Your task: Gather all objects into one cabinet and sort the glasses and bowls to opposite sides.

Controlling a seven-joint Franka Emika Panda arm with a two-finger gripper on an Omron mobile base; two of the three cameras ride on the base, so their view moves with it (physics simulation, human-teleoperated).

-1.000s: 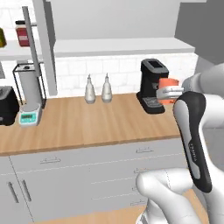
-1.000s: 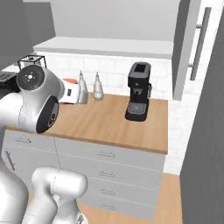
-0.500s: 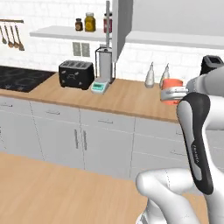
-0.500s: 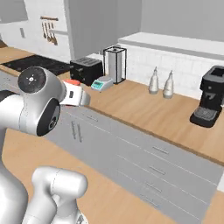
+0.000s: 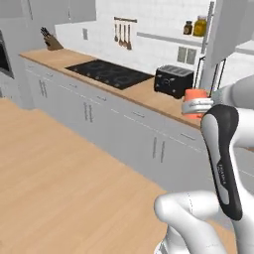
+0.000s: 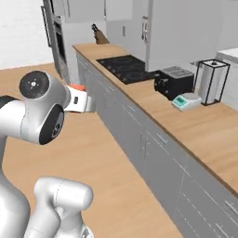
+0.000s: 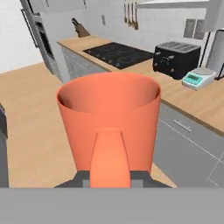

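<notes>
We note the gripper (image 7: 109, 175) clenched on one orange cup (image 7: 109, 118), carried upright and clear of the counter (image 6: 186, 116), out in front of the toaster (image 5: 173, 81), presumably so it rides steady while the base travels toward the cabinet.

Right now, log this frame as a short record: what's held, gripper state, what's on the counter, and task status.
held: orange cup, upright, carried above the wooden floor
gripper: shut on the cup
counter: black toaster, small scale, cooktop, knife block at the far end
task status: cup not yet in a cabinet; bowls not in view
</notes>
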